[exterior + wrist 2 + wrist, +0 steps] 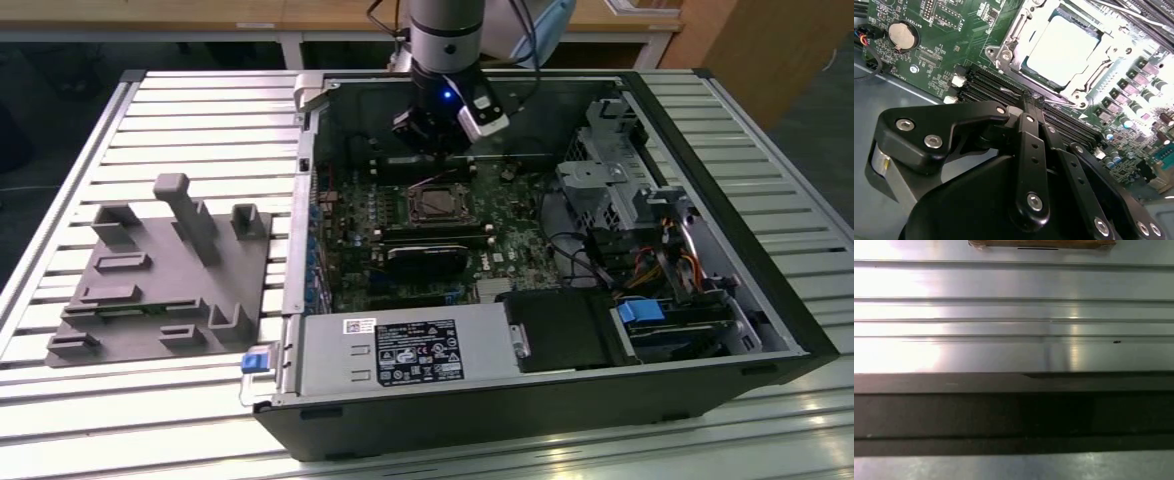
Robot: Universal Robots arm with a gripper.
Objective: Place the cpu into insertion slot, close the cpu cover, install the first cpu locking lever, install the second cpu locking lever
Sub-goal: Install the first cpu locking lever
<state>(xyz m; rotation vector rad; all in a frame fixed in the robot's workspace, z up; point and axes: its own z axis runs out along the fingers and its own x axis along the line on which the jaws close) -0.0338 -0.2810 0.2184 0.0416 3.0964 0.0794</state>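
A: Exterior view: high, angled down on the open computer case [534,290] lying on the slatted bench [187,110], whole case in frame.

B: Second wrist view?

A: Close, past the gripper [1026,107] onto the motherboard [944,45]; both share the insertion slot [433,206].

B: First wrist view?

A: Very near, facing ribbed metal slats [1014,315].

Harsh glare on cpu [1064,45], dim case interior.
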